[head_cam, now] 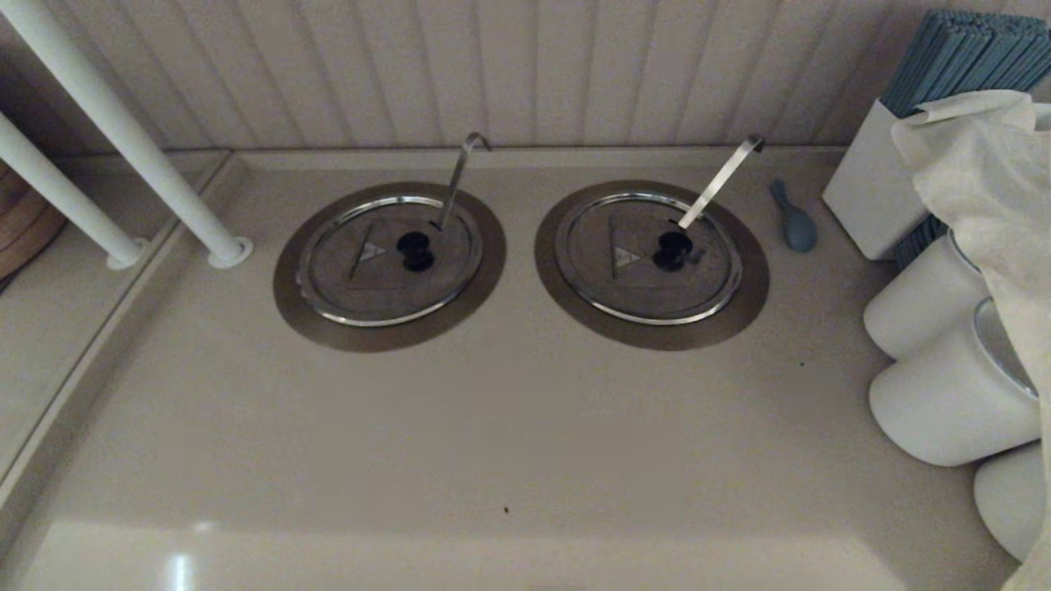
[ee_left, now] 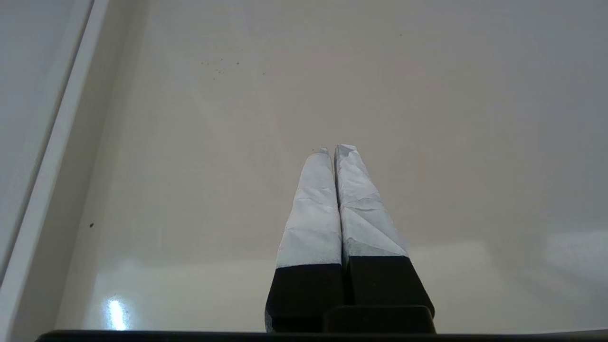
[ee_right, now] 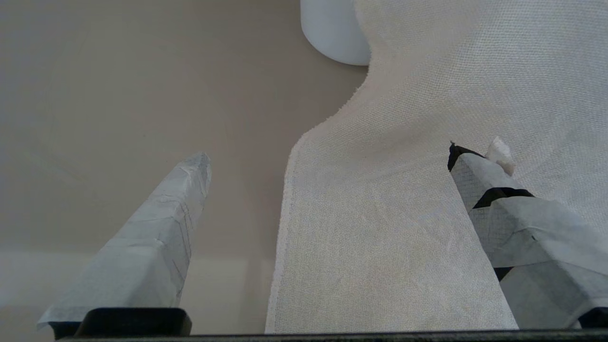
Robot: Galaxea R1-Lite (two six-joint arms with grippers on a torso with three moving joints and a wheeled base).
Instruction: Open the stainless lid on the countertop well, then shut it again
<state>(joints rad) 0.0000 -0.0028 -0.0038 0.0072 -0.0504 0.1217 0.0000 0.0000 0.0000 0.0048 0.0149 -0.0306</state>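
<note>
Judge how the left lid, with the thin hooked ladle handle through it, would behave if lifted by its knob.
The stainless lid looks like rigid steel, so probably no flex. Its black knob is small and glossy, possibly slippery. The ladle handle passing through it may snag or tilt the lift.

Left hand closed above bare countertop

Countertop well interior hidden under stainless lid; ladle bowl too.
</note>
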